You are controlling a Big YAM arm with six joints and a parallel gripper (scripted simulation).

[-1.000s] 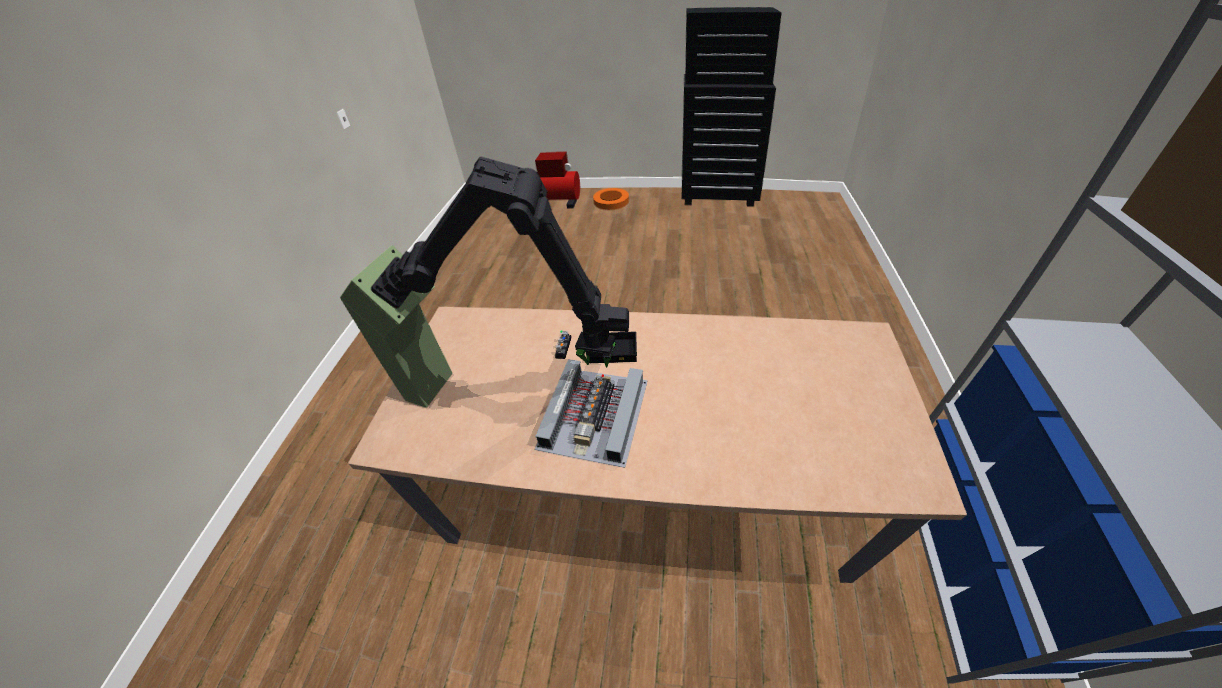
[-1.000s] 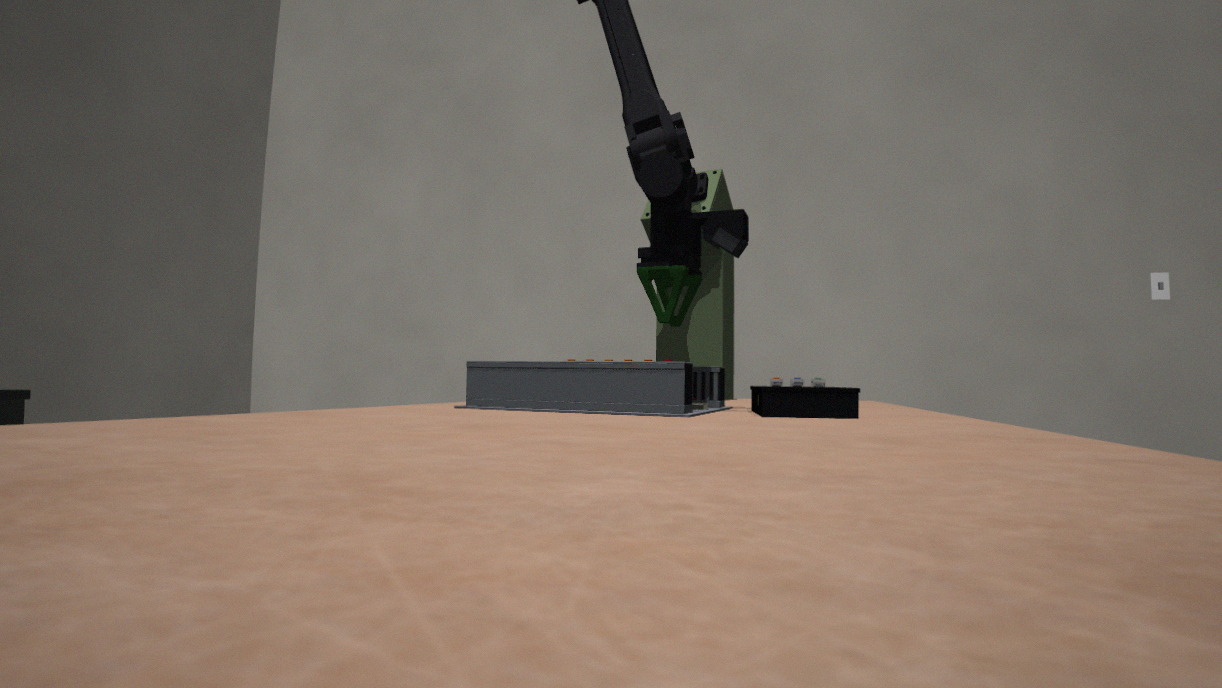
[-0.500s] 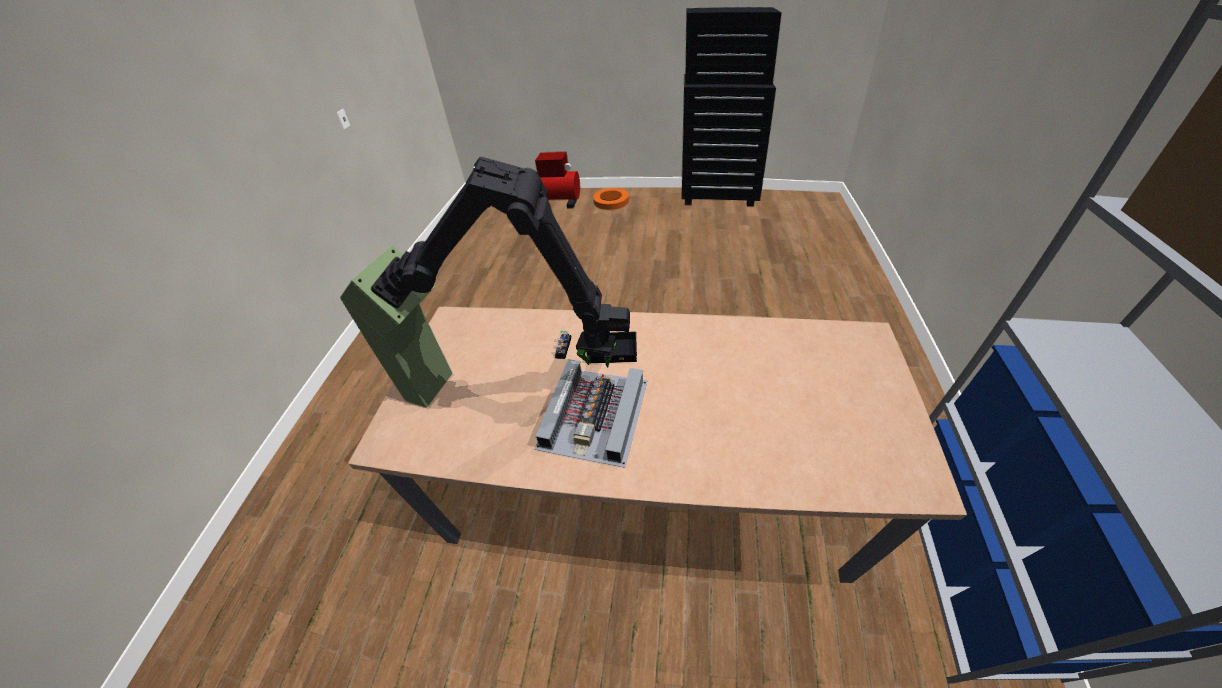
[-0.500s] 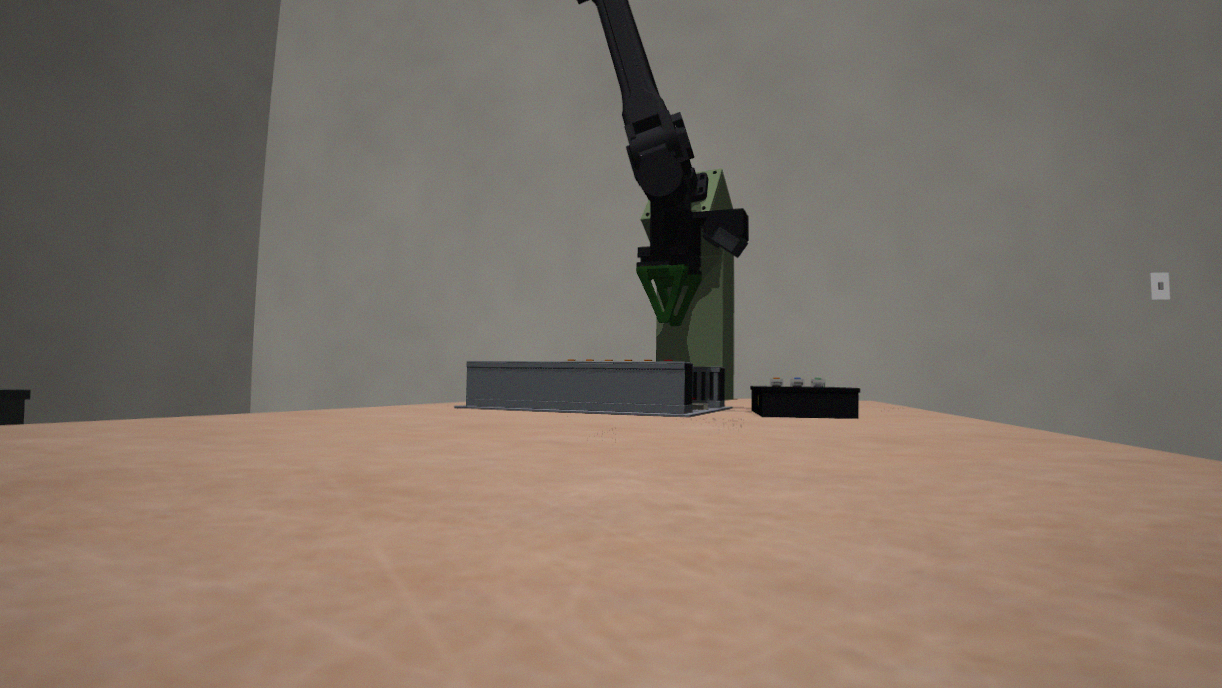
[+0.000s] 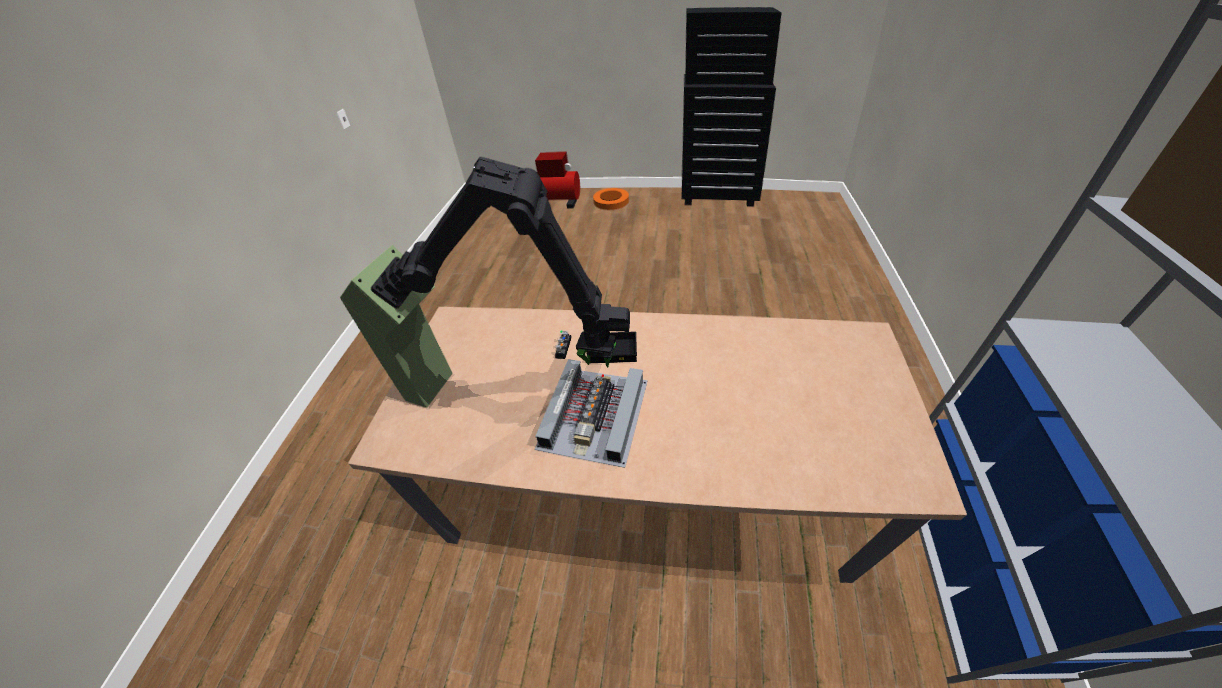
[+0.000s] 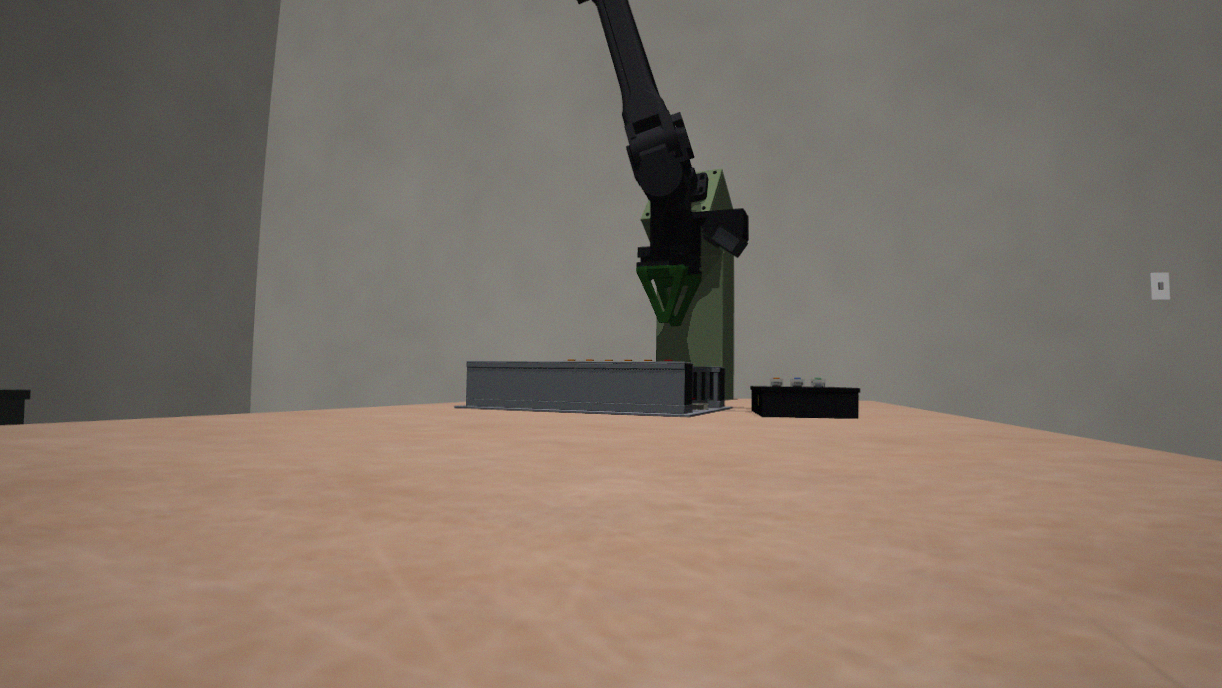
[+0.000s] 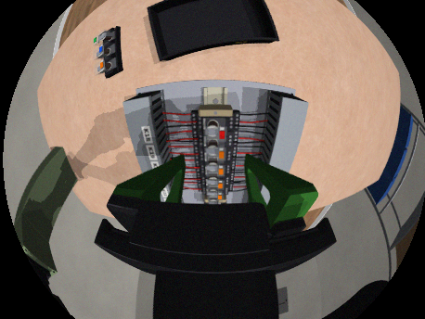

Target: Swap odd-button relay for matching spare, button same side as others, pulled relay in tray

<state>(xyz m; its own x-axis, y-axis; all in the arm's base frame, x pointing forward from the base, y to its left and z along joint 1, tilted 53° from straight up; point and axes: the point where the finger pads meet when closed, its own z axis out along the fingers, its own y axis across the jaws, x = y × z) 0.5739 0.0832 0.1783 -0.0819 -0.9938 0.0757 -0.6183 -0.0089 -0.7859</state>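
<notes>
So the end effector (image 7: 212, 185) is hanging above the far end of the relay panel (image 7: 138, 126), fingers partly spread with nothing between them. The odd one out is the red-button relay (image 7: 221, 133), still plugged in, sitting farther along the relay row (image 7: 213, 163) than the orange-button ones. The row's long axis runs straight away from the wrist, right through the gap between the fingers. My guess is the next move is lowering nearly straight down to the red-button relay. The spares block (image 7: 107, 54) sits on the tabletop (image 7: 334, 58) beyond the panel to its left, the black tray (image 7: 212, 21) straight beyond it.
</notes>
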